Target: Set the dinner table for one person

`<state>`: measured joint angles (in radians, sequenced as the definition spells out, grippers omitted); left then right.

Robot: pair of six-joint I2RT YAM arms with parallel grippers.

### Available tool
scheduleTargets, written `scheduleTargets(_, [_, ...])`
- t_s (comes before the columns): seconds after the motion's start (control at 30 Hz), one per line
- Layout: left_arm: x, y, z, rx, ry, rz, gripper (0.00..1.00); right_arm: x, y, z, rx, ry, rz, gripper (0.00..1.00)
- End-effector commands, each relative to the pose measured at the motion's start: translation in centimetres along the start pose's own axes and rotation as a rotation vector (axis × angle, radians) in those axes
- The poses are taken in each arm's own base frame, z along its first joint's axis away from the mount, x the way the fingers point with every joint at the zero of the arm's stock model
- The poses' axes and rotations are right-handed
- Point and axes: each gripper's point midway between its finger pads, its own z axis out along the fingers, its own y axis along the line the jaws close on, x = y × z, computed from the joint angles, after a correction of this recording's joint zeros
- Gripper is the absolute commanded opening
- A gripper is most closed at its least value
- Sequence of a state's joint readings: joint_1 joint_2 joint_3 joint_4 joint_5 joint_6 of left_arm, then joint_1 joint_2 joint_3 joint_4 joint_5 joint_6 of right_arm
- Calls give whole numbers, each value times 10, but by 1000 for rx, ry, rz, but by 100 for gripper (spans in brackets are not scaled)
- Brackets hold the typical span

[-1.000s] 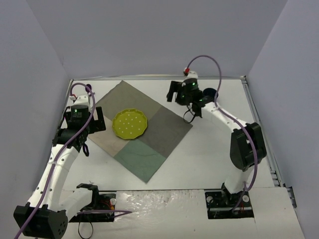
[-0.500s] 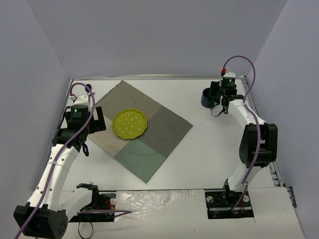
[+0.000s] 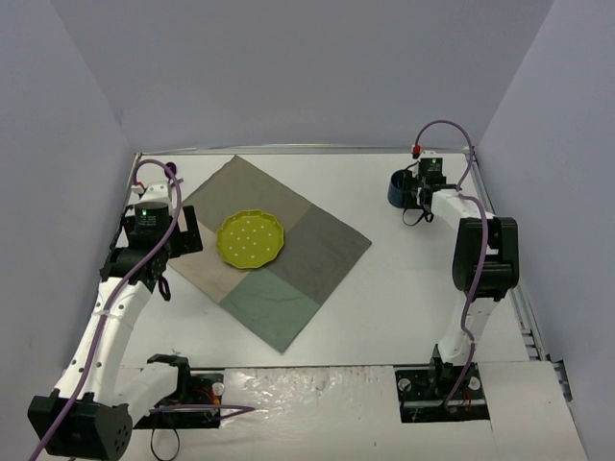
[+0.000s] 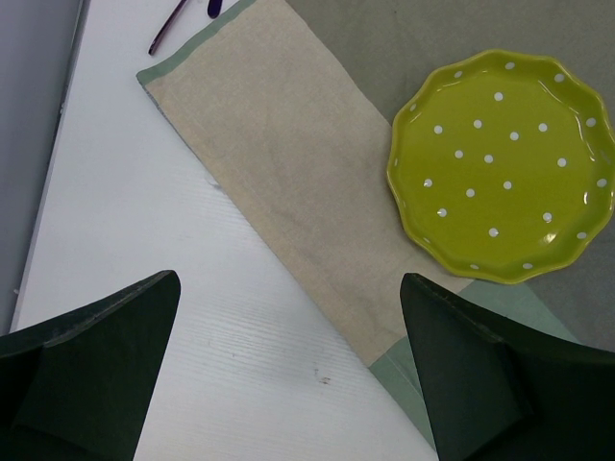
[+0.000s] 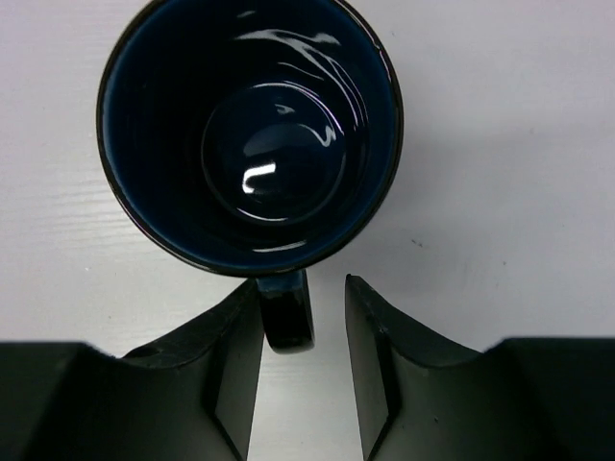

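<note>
A dark blue mug (image 5: 250, 134) stands upright on the white dinner table (image 3: 404, 288) at the back right, seen as the mug (image 3: 400, 187) in the top view. My right gripper (image 5: 301, 285) is down at it, jaws on either side of the mug's handle (image 5: 286, 317). The left finger touches the handle and a gap remains at the right finger. A lime-green dotted plate (image 3: 251, 238) lies on the patchwork cloth (image 3: 298, 259). My left gripper (image 4: 288, 279) hangs wide open and empty above the table beside the cloth's beige patch (image 4: 279, 144), left of the plate (image 4: 504, 178).
Two purple utensil handles (image 4: 171, 29) lie on the table just past the cloth's corner. Grey walls close in the table at the back and both sides. The right gripper (image 3: 420, 192) works close to the table's metal rim (image 3: 480, 192).
The right arm swung from the cloth's far corner over to the mug at the back right and its jaws have narrowed around the handle. The left arm has not moved.
</note>
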<state>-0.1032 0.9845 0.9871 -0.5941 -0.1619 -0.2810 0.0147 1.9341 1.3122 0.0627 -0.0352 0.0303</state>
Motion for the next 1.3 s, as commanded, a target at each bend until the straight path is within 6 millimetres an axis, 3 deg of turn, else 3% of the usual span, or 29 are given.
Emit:
scheduleTargets(0.0, [-15,1,-2,-2,-51,-25,97,-48,0,-1,-11,-130,-8,33])
scheduleTargets(0.2, [-15,1,-1,-4,-50,-27,97,-53,1,3,-16,-144,-7,24])
scheduleTargets(0.33, [-16,2,-1,-3,-53,-30,97,-57,1,-1,-17,-157,-10,4])
scheduleTargets(0.5, [-16,2,-1,1,-53,-33,97,-64,4,-27,-12,-195,-37,0])
scheduleTargets(0.57, [-16,2,-1,0,-53,-34,97,-74,10,-48,-20,-238,-36,0])
scheduleTargets(0.83, [-16,2,1,2,-47,-36,97,-79,72,-123,-102,-372,-100,0])
scheduleTargets(1.0, [-16,3,1,-3,-49,-39,97,-72,128,-160,-288,-448,-77,0])
scheduleTargets(1.13, [-17,4,1,-4,-50,-42,97,-57,163,-174,-378,-457,-119,0])
scheduleTargets(1.27, [-16,4,2,-5,-50,-45,97,-37,181,-175,-402,-455,-146,0])
